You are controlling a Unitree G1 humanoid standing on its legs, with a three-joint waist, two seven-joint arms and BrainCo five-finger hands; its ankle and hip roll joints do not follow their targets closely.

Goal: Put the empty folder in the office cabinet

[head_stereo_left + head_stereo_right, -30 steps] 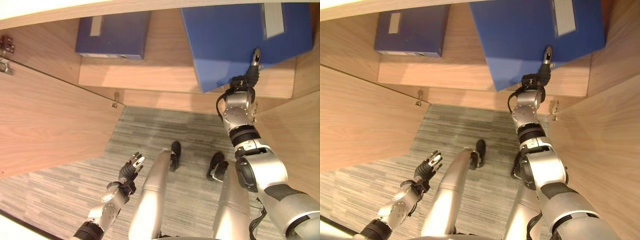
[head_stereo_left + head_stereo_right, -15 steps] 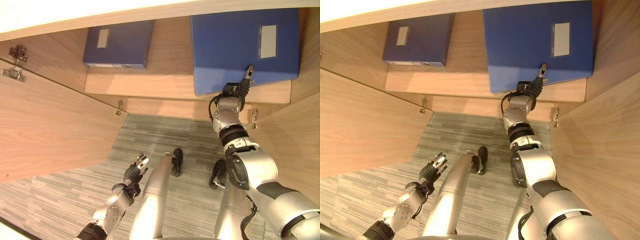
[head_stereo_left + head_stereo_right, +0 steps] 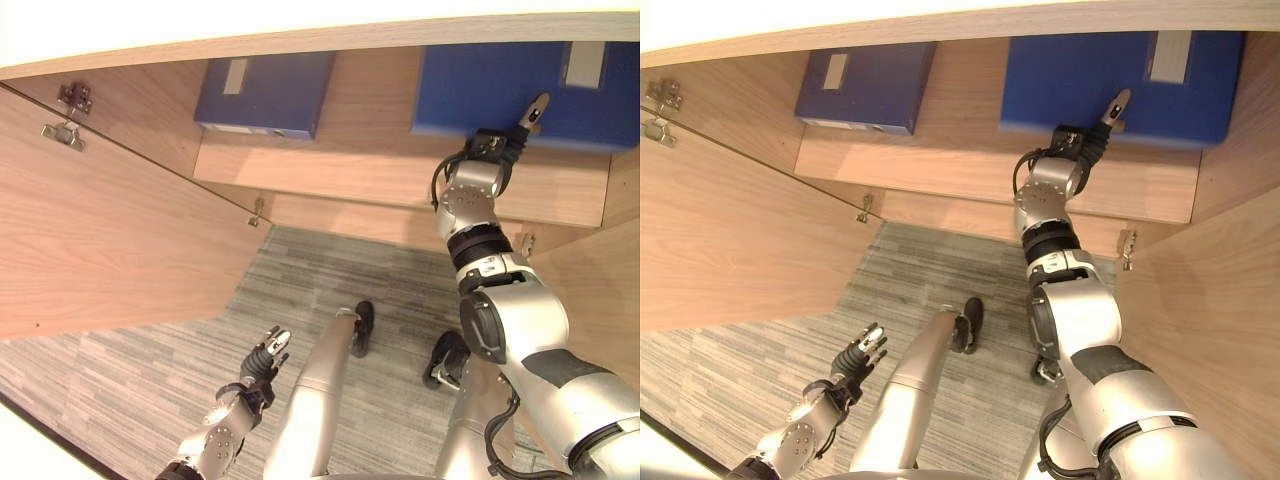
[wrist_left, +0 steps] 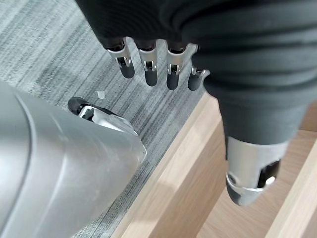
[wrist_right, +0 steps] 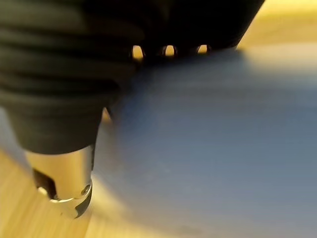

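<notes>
A bright blue folder (image 3: 480,85) with a grey label lies flat on the wooden cabinet shelf (image 3: 380,170), at its right end. My right hand (image 3: 492,148) reaches into the cabinet and meets the folder's near edge. Seen from the right wrist, the folder's blue cover (image 5: 213,139) spreads right in front of the hand's dark cover. My left hand (image 3: 258,362) hangs low over the carpet, apart from the cabinet, with its fingers (image 4: 148,69) straight and nothing in them.
A darker blue folder (image 3: 265,90) lies at the shelf's left end. The open cabinet door (image 3: 100,230) stands on the left with hinges (image 3: 65,115) on it. A wooden panel (image 3: 600,290) closes the right side. Grey carpet (image 3: 150,380) lies below.
The bright blue folder was tilted and overhung the shelf's front edge; it now lies deeper and squarer on the shelf, and my right hand has gone in with it. The camera has shifted.
</notes>
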